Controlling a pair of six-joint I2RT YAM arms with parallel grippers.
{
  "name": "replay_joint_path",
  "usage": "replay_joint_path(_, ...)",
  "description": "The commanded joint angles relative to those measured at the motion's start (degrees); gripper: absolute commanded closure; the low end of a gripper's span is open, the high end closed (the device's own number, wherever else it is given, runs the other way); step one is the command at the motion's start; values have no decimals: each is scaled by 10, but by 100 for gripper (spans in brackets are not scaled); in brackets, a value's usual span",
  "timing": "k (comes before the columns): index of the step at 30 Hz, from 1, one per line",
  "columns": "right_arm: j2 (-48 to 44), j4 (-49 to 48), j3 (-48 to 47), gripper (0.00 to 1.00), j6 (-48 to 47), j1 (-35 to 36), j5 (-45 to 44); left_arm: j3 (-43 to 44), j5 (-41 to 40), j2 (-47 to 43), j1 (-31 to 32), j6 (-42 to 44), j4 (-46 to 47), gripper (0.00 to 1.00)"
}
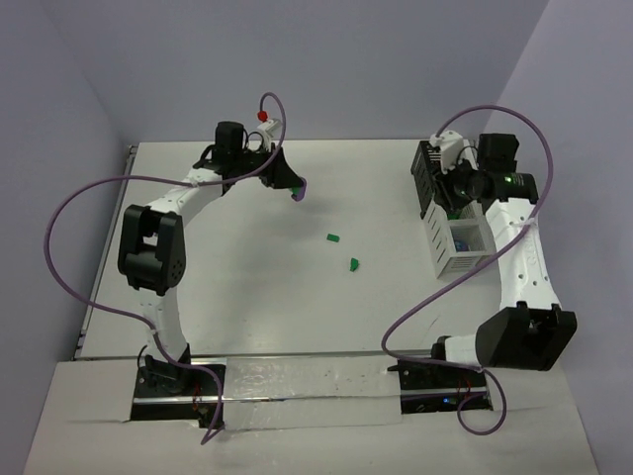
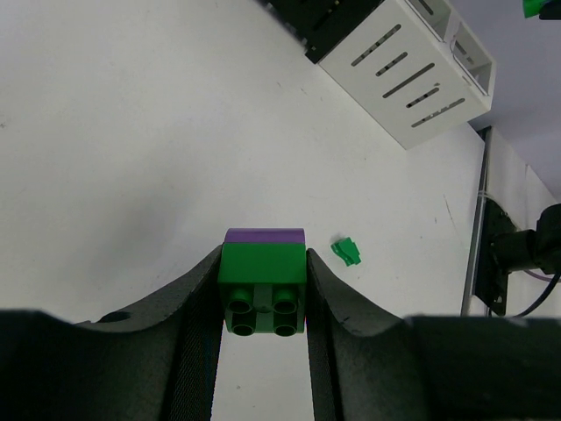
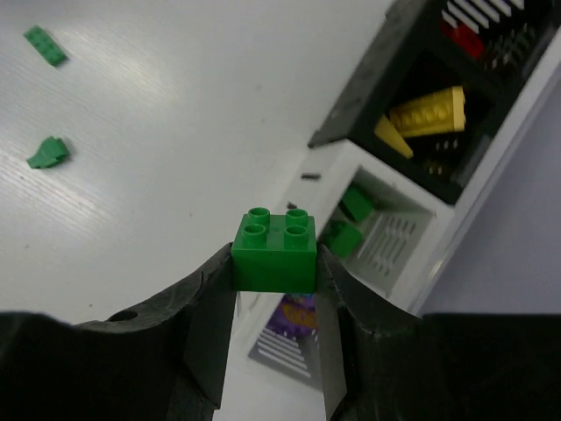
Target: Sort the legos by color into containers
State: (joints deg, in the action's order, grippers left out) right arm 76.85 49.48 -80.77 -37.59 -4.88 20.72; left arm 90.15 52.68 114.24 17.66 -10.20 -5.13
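Legos here are glossy moulded plastic with round studs. The left pincer point(image 2: 263, 303) is closed on a stacked block point(image 2: 262, 263): a square green piece with a flat purple layer on its far face and 4 studs toward the wrist camera. It hangs above the table point(image 1: 247, 287), well to the left of the containers point(image 1: 447, 242).

The right pincer point(image 3: 274, 276) grips a green brick point(image 3: 273, 254), 4 studs upward, just above the containers at the edge of a white compartment.

The containers form a box-like rack with slotted walls, white along most of its row and black at 1 end. Seen from the right wrist, red pieces point(image 3: 465, 37) and yellow wedges point(image 3: 428, 118) lie in the black part, green pieces point(image 3: 349, 221) in the adjoining white compartment, and a purple piece point(image 3: 298, 316) in the next.

2 loose green legos point(image 1: 333, 237) point(image 1: 353, 263) lie apart on the matte white table, left of the containers.
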Motion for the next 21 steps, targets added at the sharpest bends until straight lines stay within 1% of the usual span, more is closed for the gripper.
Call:
replay_joint_path(1, -8, 40, 13, 100, 25, -49, -7, 24, -10, -26, 4, 32, -8, 100)
replay_joint_path(6, 45, 46, -13, 100, 56, -82, -32, 42, -12, -18, 4, 32, -16, 100)
replay_joint_path(13, 126, 24, -51, 100, 67, -88, -68, 56, -20, -18, 5, 34, -27, 100)
replay_joint_path(21, 176, -1, -72, 100, 74, -94, -93, 51, -34, -28, 5, 41, -41, 100)
